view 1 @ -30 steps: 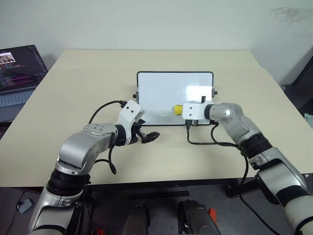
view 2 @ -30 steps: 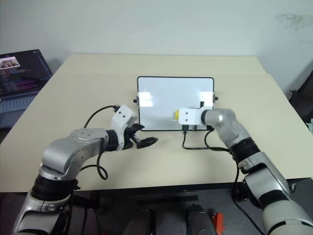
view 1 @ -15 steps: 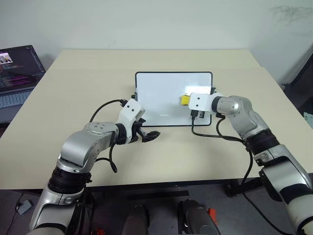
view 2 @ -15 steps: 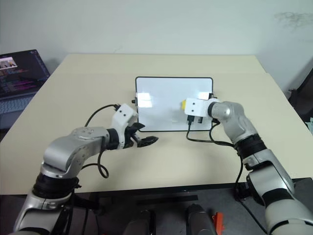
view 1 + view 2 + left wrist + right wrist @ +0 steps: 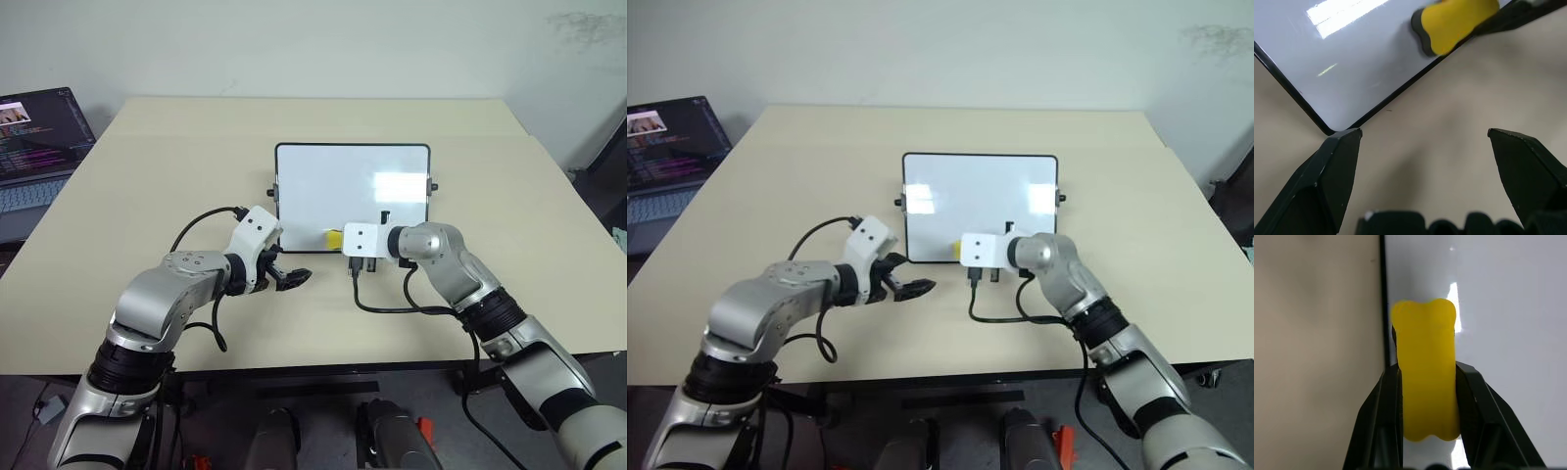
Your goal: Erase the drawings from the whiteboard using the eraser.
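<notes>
Whiteboard flat mid-desk, looking wiped clean, no drawings visible. Eraser clamped in right tool, pressed at near black frame edge. Left tool open, empty, just beside corner. Probably final passes only.

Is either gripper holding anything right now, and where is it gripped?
The right gripper holds the yellow eraser, pinched across its long sides at the near half. The left gripper is open and holds nothing.

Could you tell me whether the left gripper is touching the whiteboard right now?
Apart. In the left wrist view the left gripper has its jaws open over bare table, though one fingertip overlaps the whiteboard corner in the picture.
</notes>
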Controlling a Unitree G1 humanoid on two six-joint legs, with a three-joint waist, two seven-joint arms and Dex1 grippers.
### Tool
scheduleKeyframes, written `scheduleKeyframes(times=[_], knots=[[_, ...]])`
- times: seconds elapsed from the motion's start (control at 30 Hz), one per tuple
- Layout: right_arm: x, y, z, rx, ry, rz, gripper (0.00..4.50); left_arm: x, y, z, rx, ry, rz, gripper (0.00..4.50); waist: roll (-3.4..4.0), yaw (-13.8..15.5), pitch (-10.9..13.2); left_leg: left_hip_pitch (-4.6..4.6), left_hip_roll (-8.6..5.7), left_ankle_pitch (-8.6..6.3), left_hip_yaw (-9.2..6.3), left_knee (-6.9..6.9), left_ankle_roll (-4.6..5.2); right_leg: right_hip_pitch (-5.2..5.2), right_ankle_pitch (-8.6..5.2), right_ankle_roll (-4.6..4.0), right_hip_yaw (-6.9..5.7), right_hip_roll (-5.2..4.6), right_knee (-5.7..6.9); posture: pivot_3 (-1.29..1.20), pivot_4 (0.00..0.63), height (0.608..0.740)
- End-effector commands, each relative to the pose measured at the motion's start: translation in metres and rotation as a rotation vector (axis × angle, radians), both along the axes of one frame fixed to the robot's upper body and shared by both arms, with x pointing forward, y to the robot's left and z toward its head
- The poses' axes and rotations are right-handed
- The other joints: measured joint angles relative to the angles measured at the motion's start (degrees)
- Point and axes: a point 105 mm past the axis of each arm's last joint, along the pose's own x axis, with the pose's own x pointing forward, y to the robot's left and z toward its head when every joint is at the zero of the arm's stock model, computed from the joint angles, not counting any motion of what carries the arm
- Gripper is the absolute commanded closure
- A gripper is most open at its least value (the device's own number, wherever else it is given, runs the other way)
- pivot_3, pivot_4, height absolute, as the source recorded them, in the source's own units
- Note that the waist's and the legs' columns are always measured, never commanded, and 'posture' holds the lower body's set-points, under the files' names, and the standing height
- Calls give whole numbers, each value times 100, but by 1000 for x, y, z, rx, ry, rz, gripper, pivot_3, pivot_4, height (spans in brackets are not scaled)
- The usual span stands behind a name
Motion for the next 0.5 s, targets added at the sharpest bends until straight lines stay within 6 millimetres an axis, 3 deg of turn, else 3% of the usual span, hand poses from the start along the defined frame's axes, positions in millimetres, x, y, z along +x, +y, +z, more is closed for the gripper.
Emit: scheduleKeyframes(times=[0.03, 0.27, 0.5], knots=[[9, -4, 22, 26, -74, -44, 3410, 1, -3, 12, -11, -48, -8, 0, 0, 0, 0, 1, 0, 0, 0, 0, 0, 1, 0, 0, -1, 0, 0, 0, 150, 740], [32, -33, 38, 16, -156, -187, 3410, 4, -5, 13, -11, -55, -13, 0, 0, 1, 0, 1, 0, 0, 0, 0, 0, 1, 0, 0, -1, 0, 0, 0, 150, 740], [41, -49, 41, 2, -179, -239, 3410, 6, -7, 15, -13, -61, -19, 0, 0, 1, 0, 3, 0, 1, 0, 3, 1, 4, 0, 0, 1, 0, 0, 0, 150, 740]])
